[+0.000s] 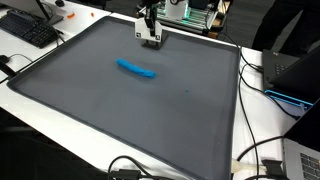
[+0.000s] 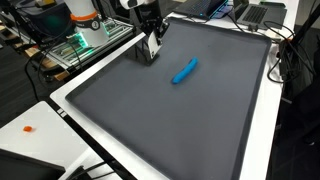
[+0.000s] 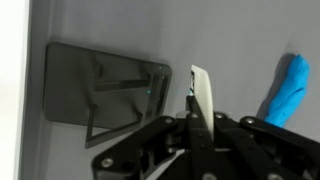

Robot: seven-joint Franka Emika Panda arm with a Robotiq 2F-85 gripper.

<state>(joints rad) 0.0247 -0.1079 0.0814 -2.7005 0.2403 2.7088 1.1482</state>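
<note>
The gripper [image 1: 150, 41] is clenched on a thin, flat white thing, seen edge-on in the wrist view [image 3: 197, 100]. It hangs low over a dark grey mat [image 1: 120, 115] that covers most of a white counter [image 1: 60, 118]. In both exterior views the gripper [image 2: 150, 54] stands close to one edge of the mat, about midway along that edge, on the side where the arm's base and some green-lit electronics [image 2: 85, 42] are. The fingertips do not touch the mat.

Near it is a long blue object [image 1: 136, 70], slightly curved, which lies flat on the mat, near the gripper but apart from it and further in toward the middle of the mat. In an exterior view the blue object [image 2: 184, 71] lies at a slant, with open mat on every side. In the wrist view its end [image 3: 288, 88] shows at the right border, clear of the fingers, and a black stand with raised bars sits on the mat to the left.

A black keyboard [image 1: 30, 30] lies off the mat at one corner of the counter. Black cables [image 1: 268, 80] run along the counter's edge on the opposite side. A small orange thing [image 2: 28, 128] lies on the white counter off another corner of the mat
</note>
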